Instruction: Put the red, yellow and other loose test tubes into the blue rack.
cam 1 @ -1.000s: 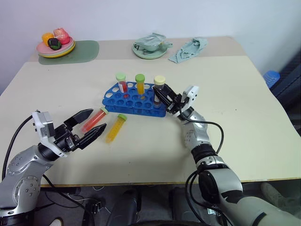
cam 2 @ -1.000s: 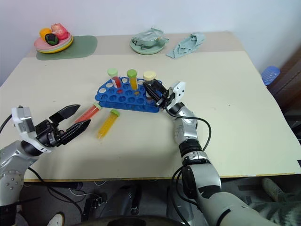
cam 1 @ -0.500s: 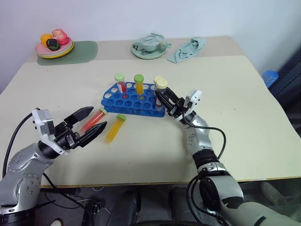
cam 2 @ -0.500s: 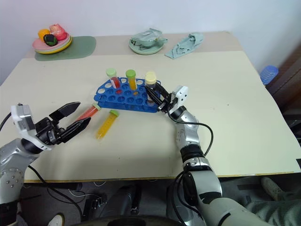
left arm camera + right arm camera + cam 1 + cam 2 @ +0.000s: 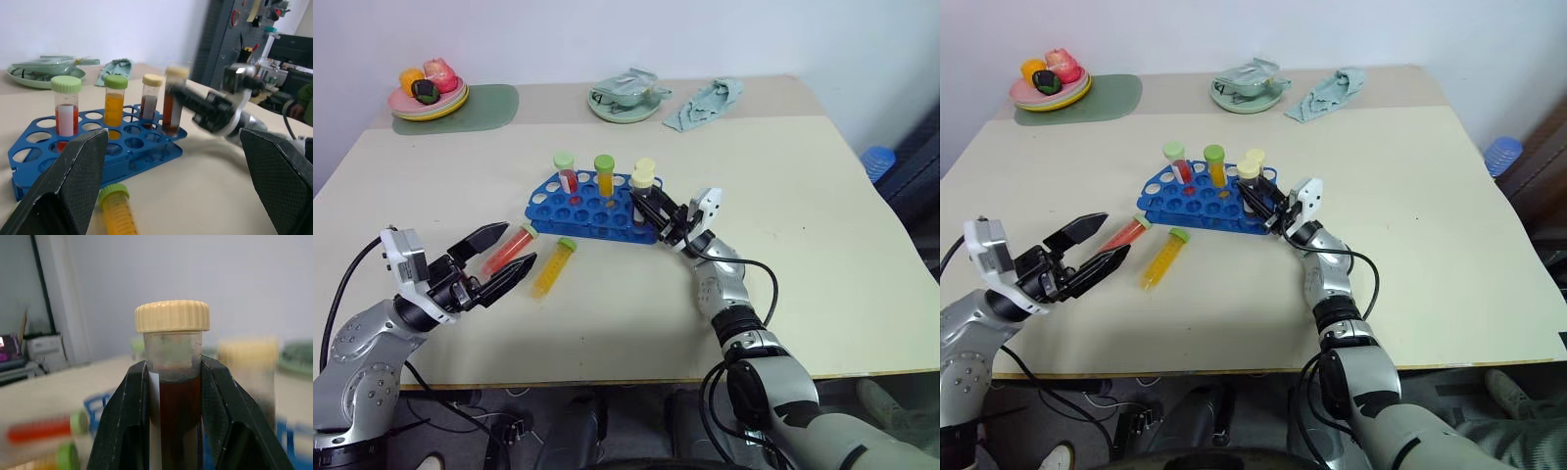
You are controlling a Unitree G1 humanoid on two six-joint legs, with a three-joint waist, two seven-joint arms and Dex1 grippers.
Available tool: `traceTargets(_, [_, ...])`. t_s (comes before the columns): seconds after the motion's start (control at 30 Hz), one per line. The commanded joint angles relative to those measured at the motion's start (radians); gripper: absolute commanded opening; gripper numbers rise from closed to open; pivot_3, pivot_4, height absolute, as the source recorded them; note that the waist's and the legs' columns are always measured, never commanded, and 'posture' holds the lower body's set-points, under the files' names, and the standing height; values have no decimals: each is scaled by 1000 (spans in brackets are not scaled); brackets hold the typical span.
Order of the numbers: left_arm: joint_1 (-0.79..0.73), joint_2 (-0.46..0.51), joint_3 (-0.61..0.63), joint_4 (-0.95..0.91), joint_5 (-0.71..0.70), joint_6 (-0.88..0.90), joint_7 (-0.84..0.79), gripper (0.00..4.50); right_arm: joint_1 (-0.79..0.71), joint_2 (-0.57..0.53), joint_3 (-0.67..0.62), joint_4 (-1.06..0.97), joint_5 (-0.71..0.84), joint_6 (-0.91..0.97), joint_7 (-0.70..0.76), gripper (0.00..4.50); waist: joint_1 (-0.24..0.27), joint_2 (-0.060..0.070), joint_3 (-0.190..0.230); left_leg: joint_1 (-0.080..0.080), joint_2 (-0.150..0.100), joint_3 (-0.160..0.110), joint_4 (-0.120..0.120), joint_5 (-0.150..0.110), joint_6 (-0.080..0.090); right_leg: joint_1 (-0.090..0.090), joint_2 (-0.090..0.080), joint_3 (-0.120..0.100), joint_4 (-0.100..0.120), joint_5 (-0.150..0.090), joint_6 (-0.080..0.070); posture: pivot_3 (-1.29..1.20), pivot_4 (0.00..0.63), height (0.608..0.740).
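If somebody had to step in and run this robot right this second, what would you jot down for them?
Right gripper: shut on a dark brown tube with a cream cap, held upright at the blue rack's right end; not seated as far as I can tell.
Left gripper: open, empty, pointing toward the loose tubes.
Done: three tubes stand in the rack: red, orange, and another cream-capped dark one.
Left: seat the held tube, then rack the red tube and the yellow tube lying on the table in front of the rack.
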Motion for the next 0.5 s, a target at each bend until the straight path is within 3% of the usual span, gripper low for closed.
traceTargets(0.03, [1, 0, 0, -32, -6, -6, -1, 4399, -12, -8, -9, 21, -8, -24, -3, 819, 0, 0, 0, 0, 0, 0, 0, 0, 0, 0, 0, 0, 0, 0, 0, 0, 150, 740])
traceTargets(0.2, [-1, -1, -3, -31, -5, -8, -3, 4399, -12, -11, -16, 38, -17, -57, -17, 819, 0, 0, 0, 0, 0, 0, 0, 0, 0, 1, 0, 0, -1, 0, 0, 0, 150, 740])
traceTargets(0.4, [-5, -3, -14, -36, -7, -2, 9, 4399, -13, -4, -22, 28, -34, -130, -70, 3685, 0, 0, 0, 0, 0, 0, 0, 0, 0, 2, 0, 0, -1, 0, 0, 0, 150, 740])
traceTargets(0.5, [-5, -7, -18, -57, -25, 23, 47, 4399, -7, -29, -2, 7, -79, -151, -102, 3685, 0, 0, 0, 0, 0, 0, 0, 0, 0, 2, 0, 0, -1, 0, 0, 0, 150, 740])
